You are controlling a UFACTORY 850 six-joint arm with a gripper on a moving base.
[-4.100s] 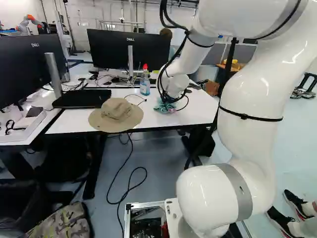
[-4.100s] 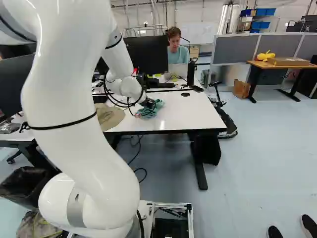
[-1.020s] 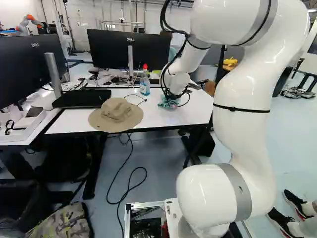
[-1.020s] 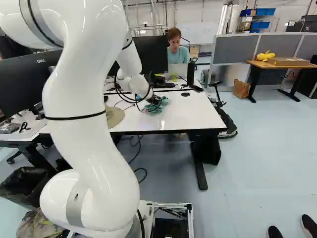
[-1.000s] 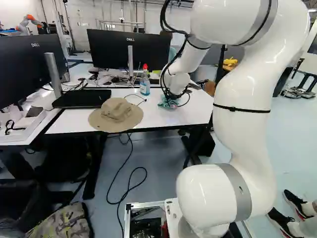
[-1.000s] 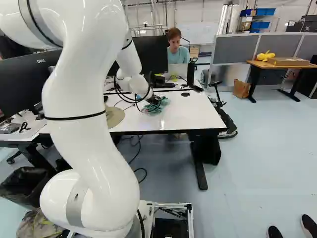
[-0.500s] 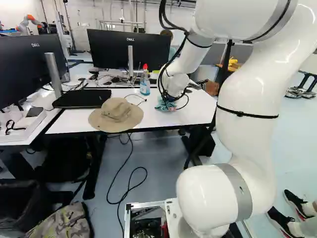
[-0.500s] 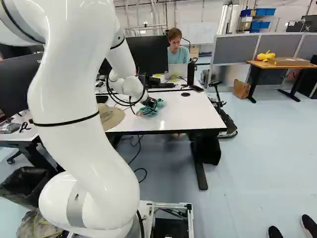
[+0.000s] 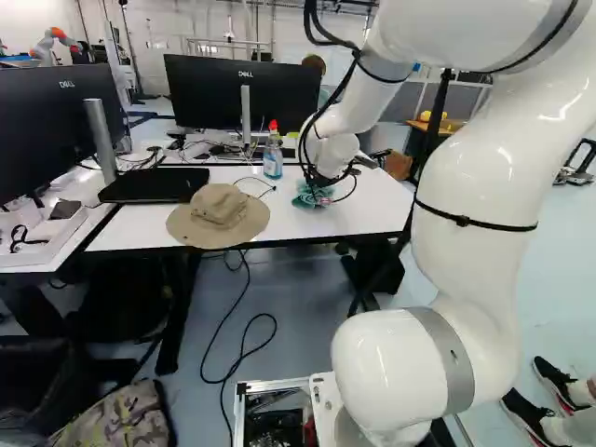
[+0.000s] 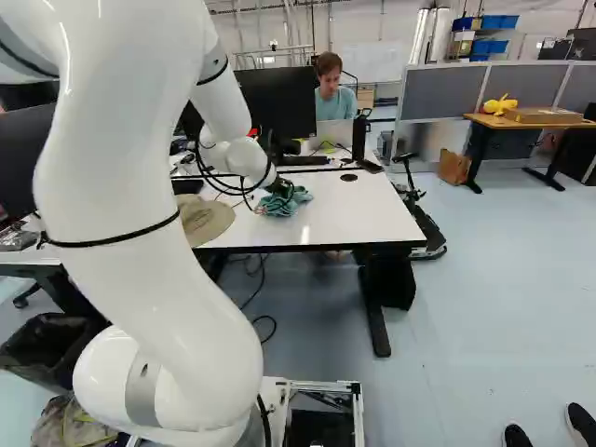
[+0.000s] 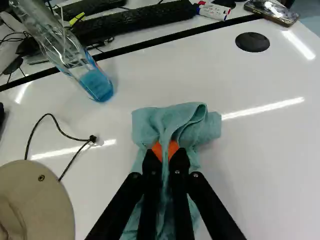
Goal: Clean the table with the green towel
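At the end of my arm the black gripper [image 10: 278, 188] is low over the white table [image 10: 372, 216], with the green towel [image 10: 281, 204] bunched beneath it. Seen from the wrist, the gripper [image 11: 166, 153] has its orange pads pinched on a fold of the towel [image 11: 171, 118], shut from both sides. The cloth spreads on the tabletop around and ahead of the fingertips, and part of it lies hidden under the fingers.
A beige hat [image 9: 219, 216] and its cord lie beside the towel. The spray bottle [image 9: 272, 155] with blue liquid stands farther back, near monitors [image 9: 209, 93] and a keyboard [image 11: 135, 22]. A phone [image 11: 272, 11] lies beyond the round black disc [image 11: 252, 42]. Another robot [image 9: 56, 43] stands far off.
My arm has barely moved the gripper, and the gripped towel lies in about the same spot on the table. The hat and bottle have stayed put; the base has not moved.
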